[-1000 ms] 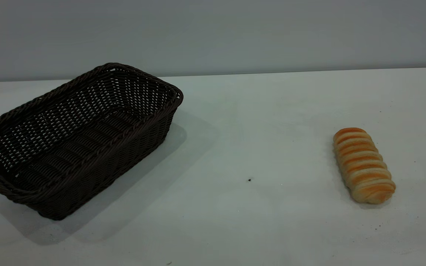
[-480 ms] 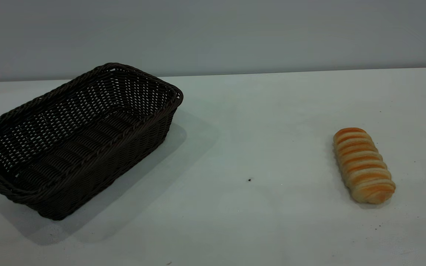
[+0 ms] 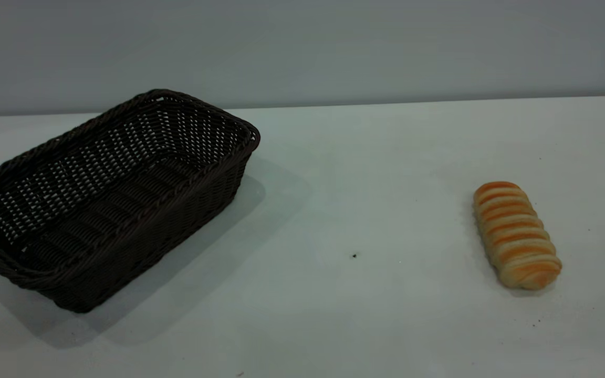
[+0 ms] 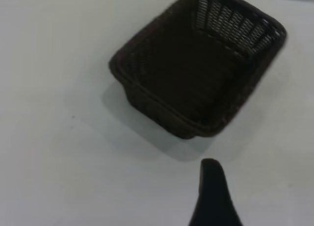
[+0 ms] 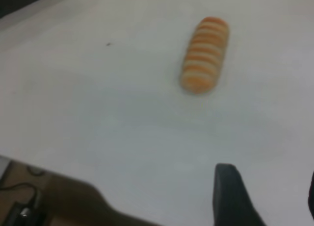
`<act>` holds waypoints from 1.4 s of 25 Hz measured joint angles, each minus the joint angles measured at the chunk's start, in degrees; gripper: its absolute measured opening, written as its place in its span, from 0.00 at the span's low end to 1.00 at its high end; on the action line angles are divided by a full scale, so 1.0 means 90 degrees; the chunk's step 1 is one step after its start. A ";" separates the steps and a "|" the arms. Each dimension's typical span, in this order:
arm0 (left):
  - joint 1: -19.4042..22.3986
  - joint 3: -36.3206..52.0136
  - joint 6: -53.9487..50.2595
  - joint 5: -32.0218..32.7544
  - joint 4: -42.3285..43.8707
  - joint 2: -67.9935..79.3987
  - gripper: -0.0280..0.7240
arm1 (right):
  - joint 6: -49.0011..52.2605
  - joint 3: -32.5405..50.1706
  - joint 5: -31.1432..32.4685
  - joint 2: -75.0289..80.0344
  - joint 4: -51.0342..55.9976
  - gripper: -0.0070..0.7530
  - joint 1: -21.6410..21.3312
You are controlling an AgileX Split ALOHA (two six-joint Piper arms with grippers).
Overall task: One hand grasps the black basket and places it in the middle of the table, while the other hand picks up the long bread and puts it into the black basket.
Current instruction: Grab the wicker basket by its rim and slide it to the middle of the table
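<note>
The black basket [image 3: 108, 194] stands empty at the table's left, set at an angle; it also shows in the left wrist view [image 4: 196, 69]. The long bread [image 3: 515, 234] lies on the white table [image 3: 365, 199] at the right, far from the basket, and shows in the right wrist view [image 5: 205, 54]. Neither gripper shows in the exterior view. My left gripper [image 4: 267, 201] hangs above bare table short of the basket, with one dark finger [image 4: 212, 196] showing and a wide gap beside it. My right gripper [image 5: 272, 199] is open and empty, well short of the bread.
A few tiny dark specks [image 3: 354, 255] mark the tabletop between basket and bread. A grey wall runs behind the table. In the right wrist view the table's edge [image 5: 73, 182] shows, with cables below it.
</note>
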 joint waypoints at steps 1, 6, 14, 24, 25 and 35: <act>0.0000 0.0000 -0.0246 -0.0151 0.0175 0.0272 0.78 | 0.0059 -0.0118 -0.0066 0.0232 -0.0128 0.48 0.0003; 0.0000 0.0000 -0.1291 -0.0963 0.1269 0.1898 0.74 | 0.0265 -0.0657 -0.0516 0.1568 -0.0564 0.48 0.0003; 0.0000 -0.0101 -0.2116 -0.1970 0.1657 0.5100 0.73 | 0.0283 -0.0884 -0.1017 0.3231 -0.0467 0.48 0.0003; 0.0000 -0.1113 -0.2738 -0.2192 0.1179 0.8309 0.73 | 0.0263 -0.0884 -0.1295 0.3388 -0.0426 0.48 0.0003; 0.0000 -0.1201 -0.2774 -0.2210 0.1100 0.8485 0.73 | 0.0263 -0.0884 -0.1295 0.3388 -0.0426 0.48 0.0003; 0.0000 -0.2087 -0.3258 -0.2437 0.0950 0.9784 0.73 | 0.0263 -0.0884 -0.1295 0.3388 -0.0406 0.48 0.0003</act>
